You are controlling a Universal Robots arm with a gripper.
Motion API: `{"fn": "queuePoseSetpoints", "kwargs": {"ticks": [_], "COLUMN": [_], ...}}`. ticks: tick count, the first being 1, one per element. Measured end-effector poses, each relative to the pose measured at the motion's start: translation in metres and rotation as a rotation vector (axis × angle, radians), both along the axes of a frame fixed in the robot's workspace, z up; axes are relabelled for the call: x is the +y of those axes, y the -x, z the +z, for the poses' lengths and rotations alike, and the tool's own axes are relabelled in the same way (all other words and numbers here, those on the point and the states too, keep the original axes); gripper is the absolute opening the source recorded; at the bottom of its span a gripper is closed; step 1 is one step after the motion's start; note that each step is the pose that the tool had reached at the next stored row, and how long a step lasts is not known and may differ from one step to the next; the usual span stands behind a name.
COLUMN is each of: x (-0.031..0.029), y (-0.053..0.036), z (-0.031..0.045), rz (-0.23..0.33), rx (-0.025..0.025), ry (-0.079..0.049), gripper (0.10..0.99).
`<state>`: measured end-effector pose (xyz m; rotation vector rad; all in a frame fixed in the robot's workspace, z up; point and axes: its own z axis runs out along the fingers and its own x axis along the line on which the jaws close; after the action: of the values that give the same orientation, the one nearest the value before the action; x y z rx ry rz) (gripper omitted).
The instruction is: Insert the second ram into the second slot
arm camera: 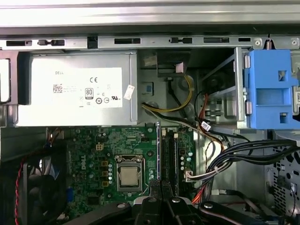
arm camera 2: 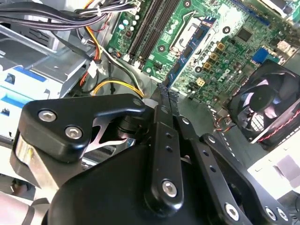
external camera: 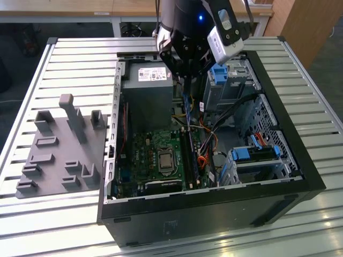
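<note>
Fingers [arm camera 2: 161, 140] pressed nearly together, pinching second ram [external camera: 185, 104] by its upper end (stick hangs upright). Gripper [external camera: 185, 80] hovers over open computer case [external camera: 289, 160], ram above memory slots [arm camera: 169, 154] on green motherboard [arm camera: 93, 154], not seated. Case lies on slatted metal counter [external camera: 75, 59], grey fixture tray [external camera: 59, 155] at exterior view's left. Wooden tabletops [external camera: 80, 6] behind

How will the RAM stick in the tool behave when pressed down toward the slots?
The second ram looks thin, seen edge-on, so it is probably light and stiff lengthwise but liable to flex sideways. The tool pinches it from both sides, so off-centre pressing may tilt it.
</note>
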<state>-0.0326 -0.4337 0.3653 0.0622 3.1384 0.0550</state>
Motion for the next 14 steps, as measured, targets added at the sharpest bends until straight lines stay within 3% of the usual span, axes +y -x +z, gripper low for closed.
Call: {"fn": "queuePoseSetpoints", "kwargs": {"ticks": [14], "x": [0.0], "y": [-0.0032], "z": [-0.0123], "rz": [0.028], "rx": [0.0001], "ry": [0.001], "gripper": [0.114]}}
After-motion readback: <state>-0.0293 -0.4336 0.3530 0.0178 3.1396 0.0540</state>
